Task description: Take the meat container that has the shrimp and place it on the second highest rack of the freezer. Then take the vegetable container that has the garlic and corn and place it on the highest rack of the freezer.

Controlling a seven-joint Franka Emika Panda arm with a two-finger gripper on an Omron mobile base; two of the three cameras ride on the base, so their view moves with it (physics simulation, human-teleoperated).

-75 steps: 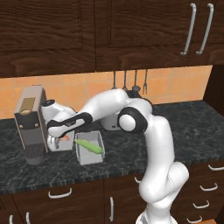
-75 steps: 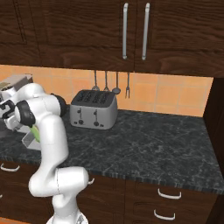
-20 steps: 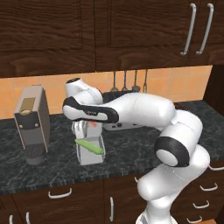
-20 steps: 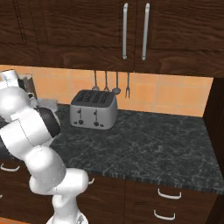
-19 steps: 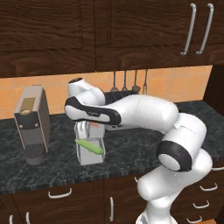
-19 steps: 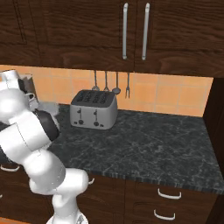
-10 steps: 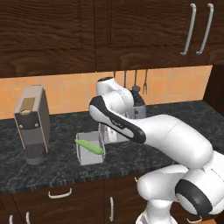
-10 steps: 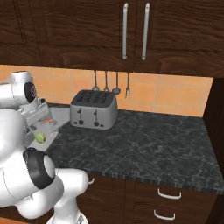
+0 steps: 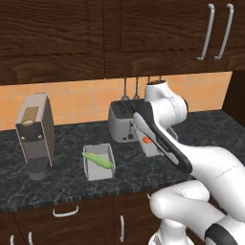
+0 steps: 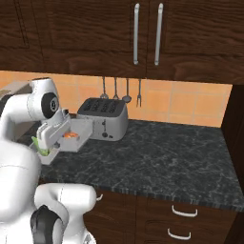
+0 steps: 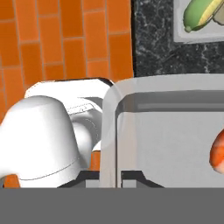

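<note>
Grey box: your shallow pale grey plastic meat container (image 10: 76,135) with the orange shrimp (image 10: 70,135) inside is up off the black speckled counter (image 10: 157,157), just in front of the silver toaster (image 10: 103,118).
Fingers: your gripper (image 11: 112,175) is pinched narrow on that container's rim, wall between the dark tips.
Other box: matching grey container with the green corn (image 9: 98,161) sits on the counter near the grey coffee machine (image 9: 34,136).

bench (image 9: 72,184): black stone, grey-veined
wall tiles (image 10: 190,107): orange
cabinets (image 9: 52,38): dark brown wood
toaster (image 10: 105,119): silver-grey
meat container (image 10: 78,133): pale grey, orange shrimp (image 10: 70,135)
vegetable container (image 9: 98,165): pale grey, green corn (image 9: 98,160)
</note>
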